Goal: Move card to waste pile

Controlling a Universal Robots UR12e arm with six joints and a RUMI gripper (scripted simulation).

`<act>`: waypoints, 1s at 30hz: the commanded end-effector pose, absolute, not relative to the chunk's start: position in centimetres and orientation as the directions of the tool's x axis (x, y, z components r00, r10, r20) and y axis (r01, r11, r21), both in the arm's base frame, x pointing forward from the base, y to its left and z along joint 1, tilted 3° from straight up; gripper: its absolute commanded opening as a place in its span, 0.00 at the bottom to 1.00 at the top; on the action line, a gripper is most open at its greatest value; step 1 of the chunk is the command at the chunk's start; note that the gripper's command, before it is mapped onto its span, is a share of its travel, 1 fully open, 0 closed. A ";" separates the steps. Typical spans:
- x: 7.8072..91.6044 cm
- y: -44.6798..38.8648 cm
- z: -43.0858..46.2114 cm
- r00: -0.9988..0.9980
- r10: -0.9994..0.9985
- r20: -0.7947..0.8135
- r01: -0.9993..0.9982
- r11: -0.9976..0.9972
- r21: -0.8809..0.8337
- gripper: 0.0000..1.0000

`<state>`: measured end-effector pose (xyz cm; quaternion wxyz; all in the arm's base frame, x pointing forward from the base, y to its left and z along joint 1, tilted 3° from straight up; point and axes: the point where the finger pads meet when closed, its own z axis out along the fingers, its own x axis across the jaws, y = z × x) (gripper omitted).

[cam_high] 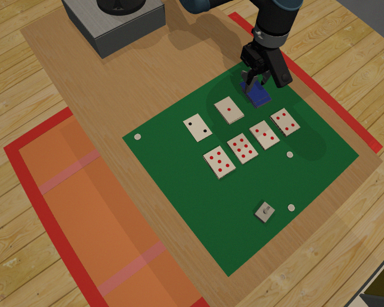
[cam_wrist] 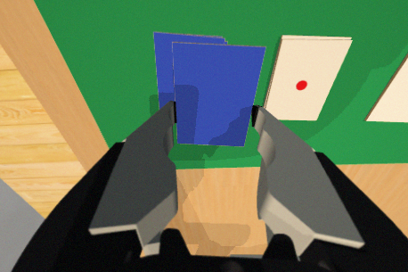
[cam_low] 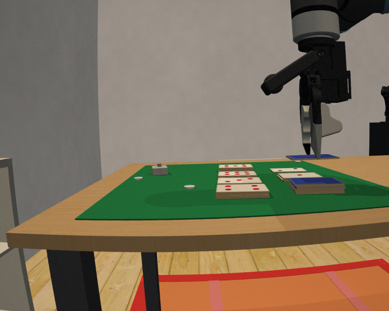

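My gripper (cam_high: 256,80) (cam_low: 312,153) (cam_wrist: 214,104) is shut on a blue-backed card (cam_high: 253,90) (cam_low: 328,156) (cam_wrist: 218,94), gripping it by its long edges. It holds the card flat, well above the face-down stock (cam_high: 265,101) (cam_low: 317,182) (cam_wrist: 162,63), which lies on the green mat (cam_high: 185,204) directly below. The waste pile (cam_high: 229,110) (cam_low: 300,175) (cam_wrist: 305,78), topped by a card with one red dot, lies beside the stock in the same row. The held card touches neither pile.
A card with two black dots (cam_high: 197,127) lies past the waste pile. A row of several red-dotted card piles (cam_high: 242,148) runs behind. Three white discs (cam_high: 289,154) and a grey block with a peg (cam_high: 264,212) sit on the mat. The grey robot base (cam_high: 114,22) stands off the mat.
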<state>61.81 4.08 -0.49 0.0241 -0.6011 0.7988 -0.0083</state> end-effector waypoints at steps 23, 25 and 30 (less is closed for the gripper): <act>59.3 -5.1 -0.7 -0.248 -0.968 -0.028 -0.967 0.249 -0.045 0.39; 59.3 -5.1 -0.7 -0.248 -0.968 -0.028 -0.967 0.249 -0.045 0.39; 59.3 -5.1 -0.7 -0.248 -0.968 -0.028 -0.967 0.249 -0.045 0.39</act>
